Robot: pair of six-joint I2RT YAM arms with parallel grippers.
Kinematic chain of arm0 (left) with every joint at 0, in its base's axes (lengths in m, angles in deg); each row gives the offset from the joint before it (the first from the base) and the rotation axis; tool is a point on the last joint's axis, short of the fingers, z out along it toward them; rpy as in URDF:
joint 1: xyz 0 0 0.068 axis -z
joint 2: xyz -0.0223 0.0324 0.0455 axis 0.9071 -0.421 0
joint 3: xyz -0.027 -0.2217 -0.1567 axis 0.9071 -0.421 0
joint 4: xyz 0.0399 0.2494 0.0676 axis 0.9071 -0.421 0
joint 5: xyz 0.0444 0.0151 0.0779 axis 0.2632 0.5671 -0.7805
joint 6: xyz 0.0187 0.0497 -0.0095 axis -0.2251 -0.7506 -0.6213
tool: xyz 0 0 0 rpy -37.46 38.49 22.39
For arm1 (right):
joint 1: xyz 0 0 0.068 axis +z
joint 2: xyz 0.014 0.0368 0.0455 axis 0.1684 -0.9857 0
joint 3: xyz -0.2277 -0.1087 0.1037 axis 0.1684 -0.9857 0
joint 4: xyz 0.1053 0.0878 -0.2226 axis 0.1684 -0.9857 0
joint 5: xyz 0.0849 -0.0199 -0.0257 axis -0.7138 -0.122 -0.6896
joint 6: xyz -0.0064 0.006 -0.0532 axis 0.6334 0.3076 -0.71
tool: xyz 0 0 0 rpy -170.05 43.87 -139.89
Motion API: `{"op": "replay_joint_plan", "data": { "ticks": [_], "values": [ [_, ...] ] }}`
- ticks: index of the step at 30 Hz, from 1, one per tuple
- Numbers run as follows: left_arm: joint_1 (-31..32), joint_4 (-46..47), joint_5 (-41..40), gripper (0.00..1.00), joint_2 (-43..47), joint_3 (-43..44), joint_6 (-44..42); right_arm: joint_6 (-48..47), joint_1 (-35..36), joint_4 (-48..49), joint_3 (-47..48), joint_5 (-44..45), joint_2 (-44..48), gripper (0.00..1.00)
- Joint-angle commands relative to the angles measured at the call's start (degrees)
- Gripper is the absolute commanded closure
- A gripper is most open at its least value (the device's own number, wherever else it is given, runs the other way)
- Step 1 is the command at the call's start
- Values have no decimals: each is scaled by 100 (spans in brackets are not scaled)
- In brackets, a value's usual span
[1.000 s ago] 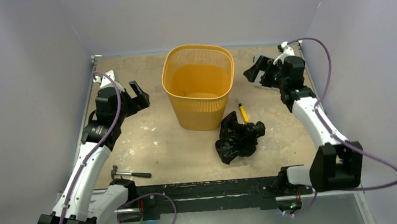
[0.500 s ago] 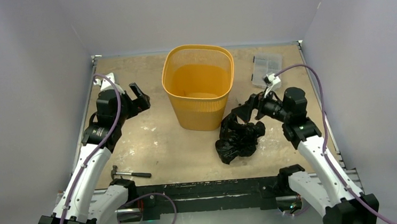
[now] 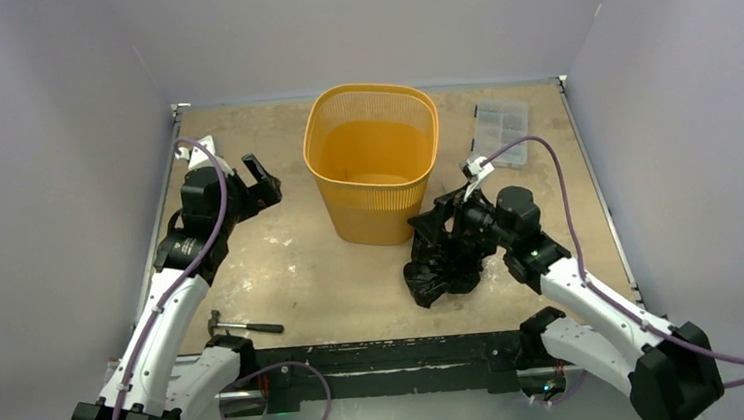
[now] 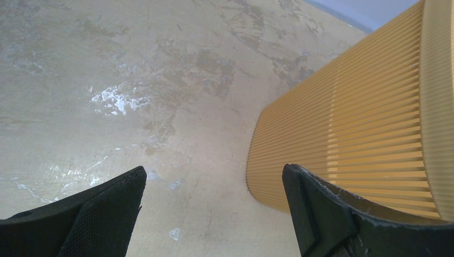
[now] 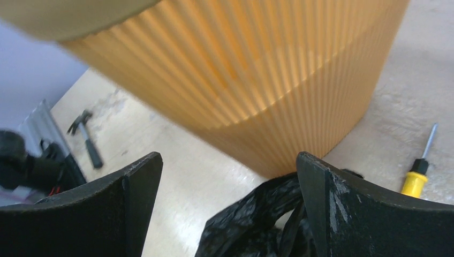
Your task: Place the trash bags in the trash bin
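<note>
The orange-yellow mesh trash bin (image 3: 374,160) stands upright at the table's middle back. The crumpled glossy black trash bag (image 3: 443,265) lies on the table just in front of the bin's right corner. My right gripper (image 3: 440,227) is open and sits right over the bag's top. In the right wrist view the bag (image 5: 257,225) lies between the open jaws, with the bin wall (image 5: 251,80) close behind. My left gripper (image 3: 264,183) is open and empty, left of the bin. The left wrist view shows bare table and the bin's side (image 4: 353,134).
A yellow-handled screwdriver (image 5: 420,171) lies right of the bin, behind the bag. A small hammer (image 3: 242,326) lies near the table's front left. A small clear plastic box (image 3: 500,130) sits at the back right. Grey walls enclose the table.
My right arm has swung from the back right corner forward and left, down to the black bag. The gripper stays open. The left arm has not moved.
</note>
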Motion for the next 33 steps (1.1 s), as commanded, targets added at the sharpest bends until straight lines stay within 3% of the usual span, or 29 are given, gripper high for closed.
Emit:
{"op": "replay_joint_plan", "data": {
  "ticks": [1,4,15,24,28,33],
  "values": [
    [-10,64,-31,1,-31,142,-47,572,48,1821,-81,995,-522,1],
    [-7,59,-23,1,-10,138,-14,1065,51,2798,61,1240,-1225,1],
    [-8,-249,-81,1,324,67,64,748,56,3445,2066,1672,-3832,1],
    [-1,-306,202,1,288,32,20,664,52,2401,4355,1236,-5623,1],
    [-1,-281,386,1,221,-23,25,627,56,888,5725,719,-6279,1],
    [-1,-200,599,1,175,-174,-53,266,4,244,5499,569,-5632,1]
  ]
}}
